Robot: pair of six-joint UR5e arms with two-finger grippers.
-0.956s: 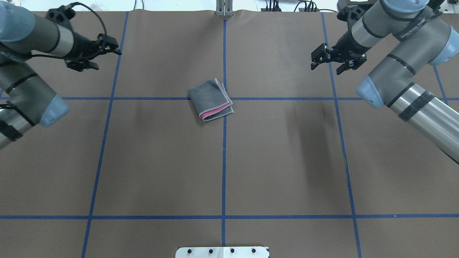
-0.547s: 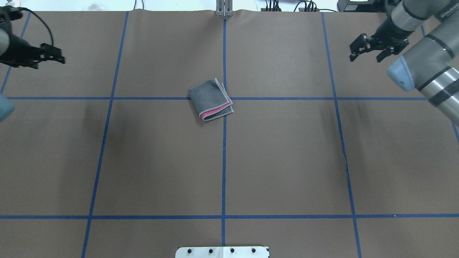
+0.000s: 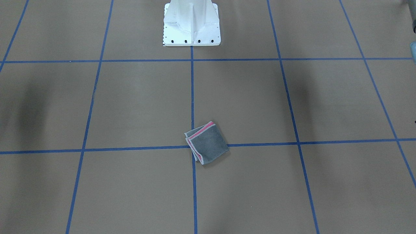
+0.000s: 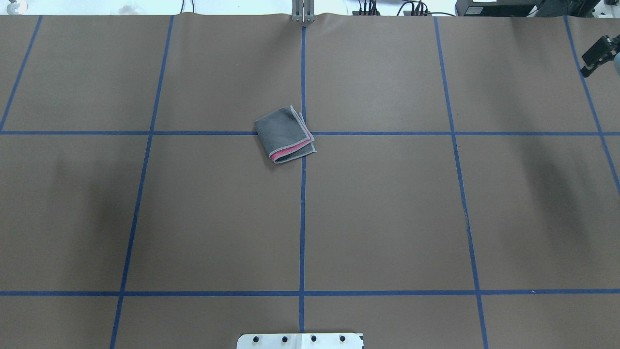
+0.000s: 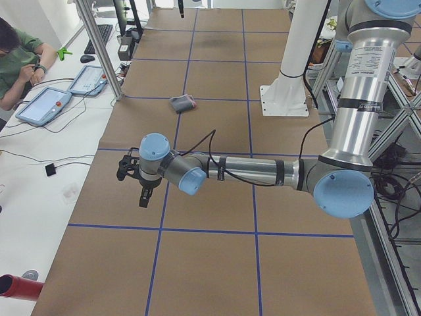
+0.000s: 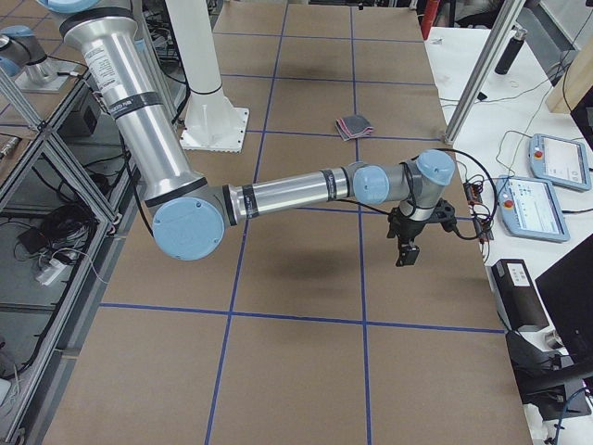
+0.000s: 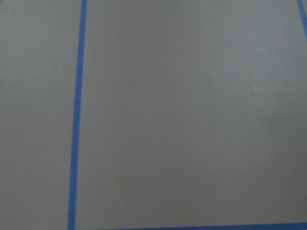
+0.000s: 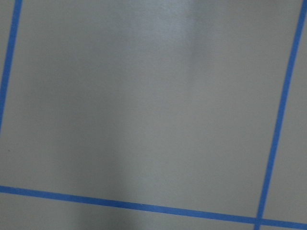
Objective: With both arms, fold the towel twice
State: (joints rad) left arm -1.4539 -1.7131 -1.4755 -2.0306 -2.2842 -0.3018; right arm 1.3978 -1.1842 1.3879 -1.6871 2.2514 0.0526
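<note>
Brown table [image 4: 387, 218] crossed by blue tape lines [image 4: 302, 218]. The left arm [image 5: 250, 172] stretches over the table's left end and the right arm [image 6: 287, 193] over its right end. The towel [image 4: 283, 134] lies near the table's middle, slightly toward the far edge. It is a small grey square, skewed to the tape, with a pink strip along its robot-side edge. It lies well apart from both grippers, inward from each, neither clearly nearer. The left gripper [image 5: 135, 184] and right gripper [image 6: 405, 246] both have their fingers apart. Both folds look done.
</note>
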